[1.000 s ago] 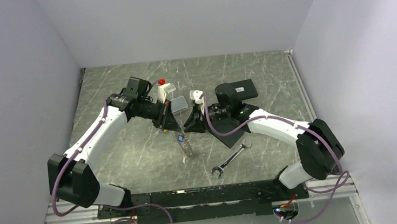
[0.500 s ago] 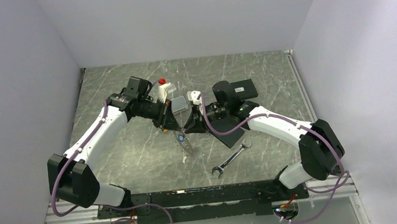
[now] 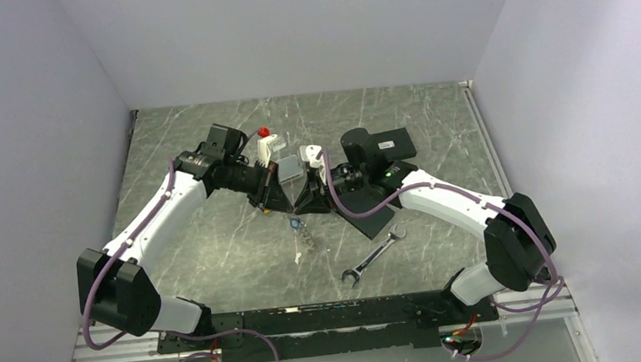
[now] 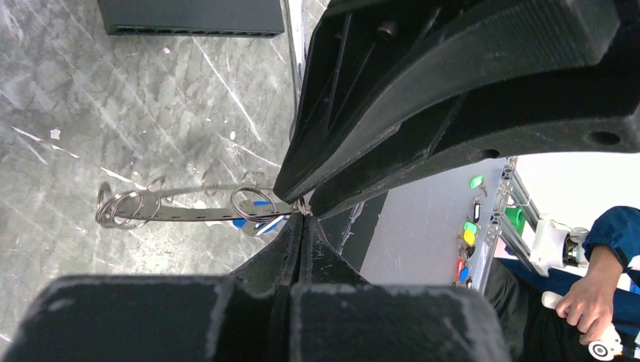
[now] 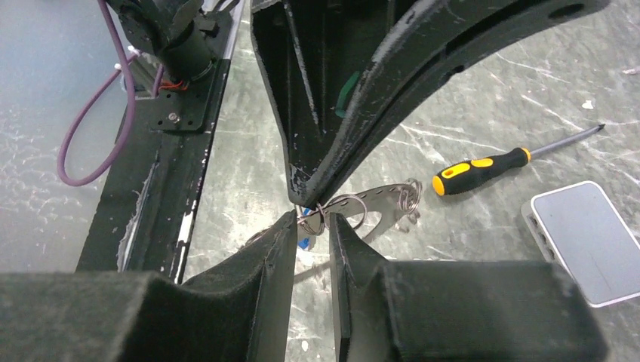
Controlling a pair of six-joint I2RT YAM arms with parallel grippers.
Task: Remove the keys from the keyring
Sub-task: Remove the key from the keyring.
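while left gripper (image 4: 302, 220) pinches thin grey keyring (image 4: 189, 214), blue tag (image 4: 243, 223) attached, right gripper (image 5: 313, 218) unclear

The desk (image 3: 218, 251) is a grey, marble-patterned slab with pale veins and scratches. A silver open-ended wrench (image 3: 373, 254) lies flat at about 5 o'clock from its middle, set slantwise. A black box (image 3: 394, 144) sits at about 1 o'clock. Near 12 o'clock there is a small white device with a grey top (image 5: 585, 241), and just beside it lies a screwdriver with a yellow and black handle (image 5: 483, 167). A small red piece (image 3: 266, 135) sits on the left arm's cable, too small to name.
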